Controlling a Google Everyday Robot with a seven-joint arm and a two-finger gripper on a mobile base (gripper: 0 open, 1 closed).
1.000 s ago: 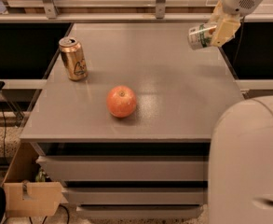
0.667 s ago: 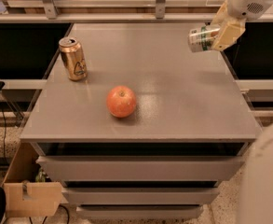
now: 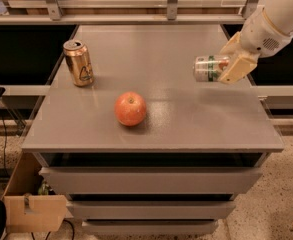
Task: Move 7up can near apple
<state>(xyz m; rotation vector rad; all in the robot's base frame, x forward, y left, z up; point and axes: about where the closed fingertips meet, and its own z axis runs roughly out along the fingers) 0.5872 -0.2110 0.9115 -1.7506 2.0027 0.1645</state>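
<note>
The 7up can (image 3: 208, 68) is white-silver with a green band. It lies on its side in the air above the right part of the grey table (image 3: 186, 119). My gripper (image 3: 229, 66) is shut on its right end and holds it up. The apple (image 3: 131, 109) is red-orange and sits on the table at front centre, to the lower left of the can and well apart from it.
A gold-bronze can (image 3: 78, 63) stands upright at the table's back left. A shelf rail (image 3: 136, 19) runs behind the table. Drawers (image 3: 151, 181) sit under the top. A cardboard piece (image 3: 33, 214) is on the floor at the lower left.
My gripper has carried the 7up can down and left, from the back right edge to over the table's right side. The apple and the gold can have not moved.
</note>
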